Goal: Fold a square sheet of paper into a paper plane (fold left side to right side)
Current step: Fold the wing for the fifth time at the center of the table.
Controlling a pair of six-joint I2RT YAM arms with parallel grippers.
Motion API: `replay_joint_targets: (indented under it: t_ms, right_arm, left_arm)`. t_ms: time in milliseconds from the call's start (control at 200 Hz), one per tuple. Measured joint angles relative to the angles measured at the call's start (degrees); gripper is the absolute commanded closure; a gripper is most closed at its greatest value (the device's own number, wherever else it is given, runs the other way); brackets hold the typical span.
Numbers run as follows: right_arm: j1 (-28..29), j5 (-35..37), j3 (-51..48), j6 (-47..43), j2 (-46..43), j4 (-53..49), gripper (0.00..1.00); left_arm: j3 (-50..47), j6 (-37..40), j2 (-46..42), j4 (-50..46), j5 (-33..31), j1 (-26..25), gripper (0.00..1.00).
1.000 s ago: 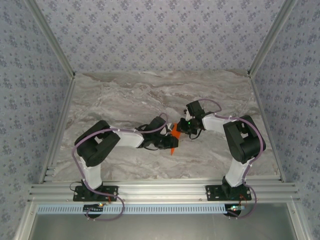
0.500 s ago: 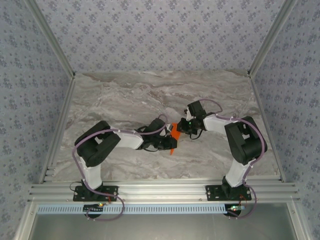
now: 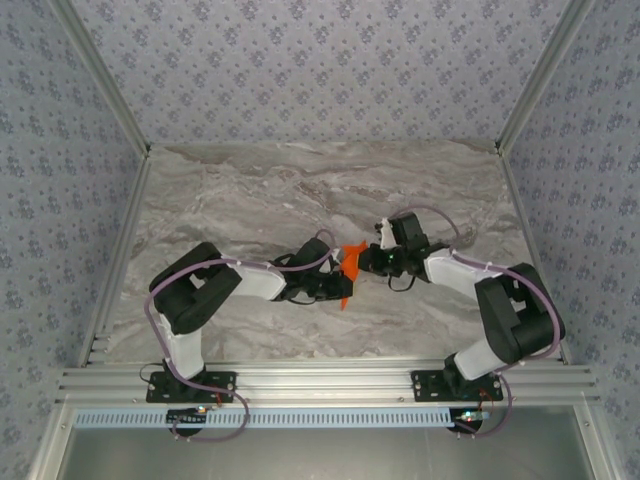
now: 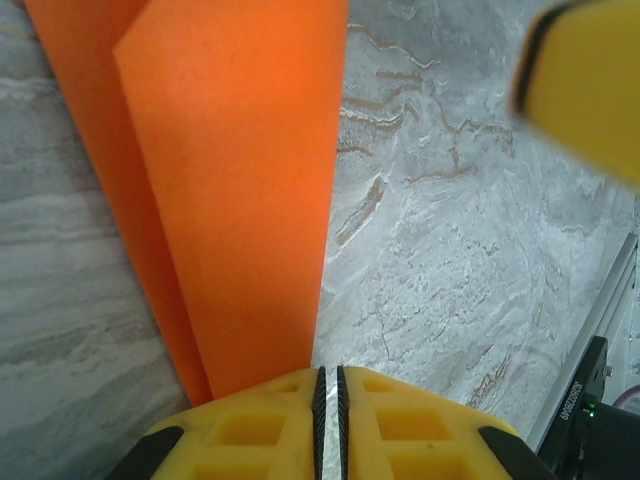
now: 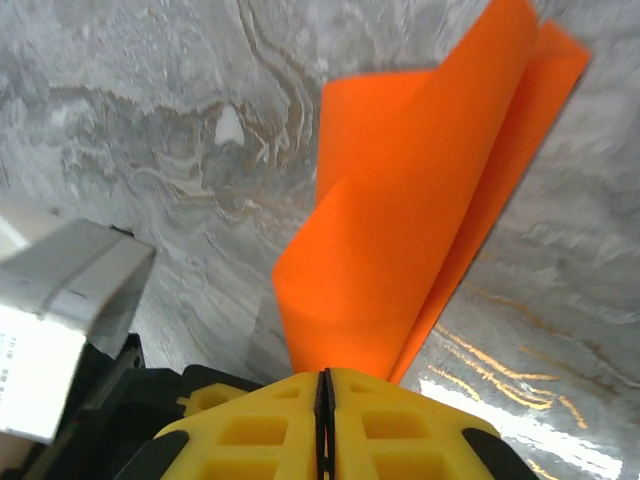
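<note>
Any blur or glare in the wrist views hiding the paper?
Left wrist: orange paper sharp, a yellow shape top right out of focus. Right wrist: paper readable, glare streaks the marble table lower right.

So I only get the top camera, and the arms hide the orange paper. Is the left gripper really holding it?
Observer: No. In the left wrist view the left gripper is slightly open, with the orange paper beside its fingers, not between them.
Operator: Ok, and is the paper lying flat?
Observer: No. In the right wrist view it bends over itself into two loose layers, not pressed into a sharp crease.
</note>
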Motion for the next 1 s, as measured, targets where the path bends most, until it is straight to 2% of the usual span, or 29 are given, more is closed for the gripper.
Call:
replay_joint_targets:
  t_ms: [295, 560, 999]
  right_arm:
    - [0.96, -1.55, 2.97, -0.09, 7.37, 1.97, 0.88]
    - [0.94, 0.85, 6.91, -2.62, 11.45, -0.13, 0.87]
    - [-0.37, 0.24, 10.01, -6.14, 14.25, -4.24, 0.87]
  left_arm:
    - [-0.11, 0.0, 0.0, 0.07, -0.17, 0.0, 0.87]
    - [-0.11, -0.2, 0.0, 0.04, -0.22, 0.0, 0.87]
    - [-0.33, -0.22, -0.04, 0.28, -0.39, 0.0, 0.88]
